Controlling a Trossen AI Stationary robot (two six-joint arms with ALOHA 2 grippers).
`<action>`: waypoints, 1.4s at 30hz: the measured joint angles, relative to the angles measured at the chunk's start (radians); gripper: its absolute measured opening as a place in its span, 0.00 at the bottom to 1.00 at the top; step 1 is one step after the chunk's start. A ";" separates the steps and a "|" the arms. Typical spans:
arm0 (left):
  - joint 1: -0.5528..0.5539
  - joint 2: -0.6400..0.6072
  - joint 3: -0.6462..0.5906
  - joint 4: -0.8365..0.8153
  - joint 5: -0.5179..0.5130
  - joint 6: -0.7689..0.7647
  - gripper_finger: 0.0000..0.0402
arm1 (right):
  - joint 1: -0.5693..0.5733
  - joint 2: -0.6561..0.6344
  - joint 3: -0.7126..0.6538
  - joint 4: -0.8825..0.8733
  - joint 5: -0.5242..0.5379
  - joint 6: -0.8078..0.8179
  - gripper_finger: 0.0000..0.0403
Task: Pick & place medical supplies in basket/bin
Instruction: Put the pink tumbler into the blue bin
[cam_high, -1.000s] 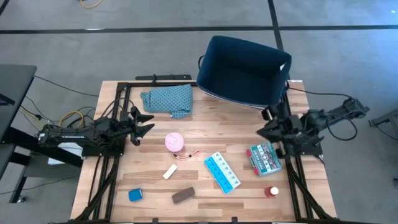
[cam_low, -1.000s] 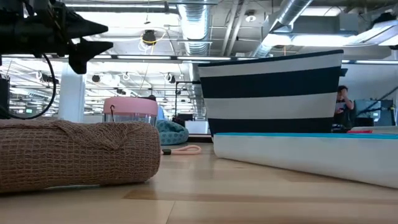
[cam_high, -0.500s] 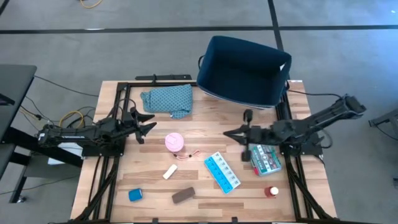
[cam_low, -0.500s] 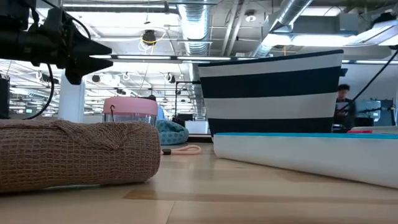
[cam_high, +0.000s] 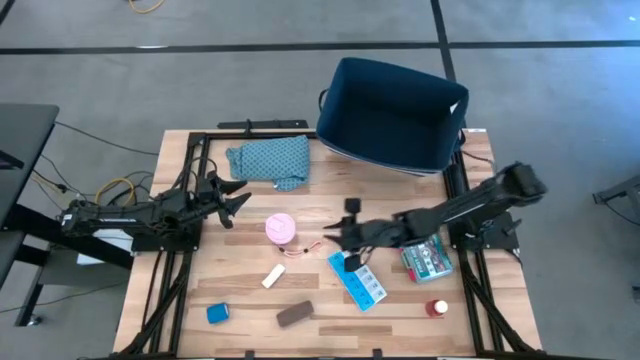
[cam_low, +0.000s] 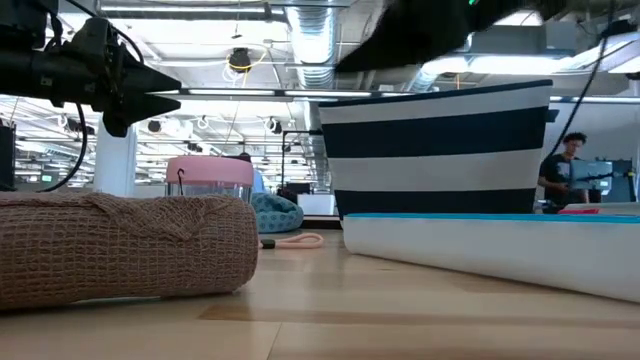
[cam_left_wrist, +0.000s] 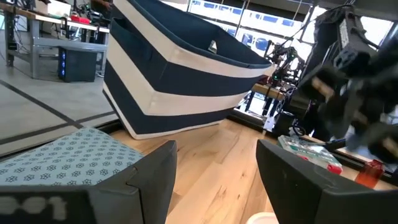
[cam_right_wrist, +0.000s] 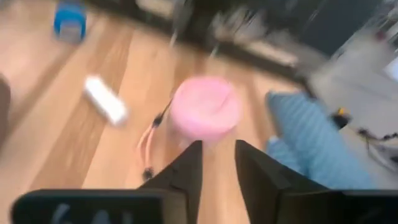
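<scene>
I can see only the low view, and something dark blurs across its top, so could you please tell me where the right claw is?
Observer: The right claw hangs over the table between the pink-lidded container and the light-blue pill organiser.
Operator: Thank you. Is it carrying anything?
Observer: No. In its wrist view its fingers stand apart with nothing between them, and the pink-lidded container lies just ahead.
Operator: And where on the table is the left claw?
Observer: The left claw is at the table's left side, near the teal cloth.

Right wrist view blurred; pink-lidded container (cam_right_wrist: 205, 109) perhaps ahead; bin (cam_low: 440, 150) edge-cropped.
</scene>
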 joint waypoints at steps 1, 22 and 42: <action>0.000 0.000 0.000 0.000 0.000 -0.001 0.52 | -0.002 0.042 0.030 -0.031 -0.010 0.001 0.27; 0.000 0.000 0.000 -0.112 0.006 -0.125 0.52 | -0.042 0.623 0.612 -0.577 -0.024 0.216 0.43; 0.000 -0.002 0.000 -0.112 0.006 -0.152 0.52 | -0.101 0.645 0.630 -0.637 -0.332 0.288 0.04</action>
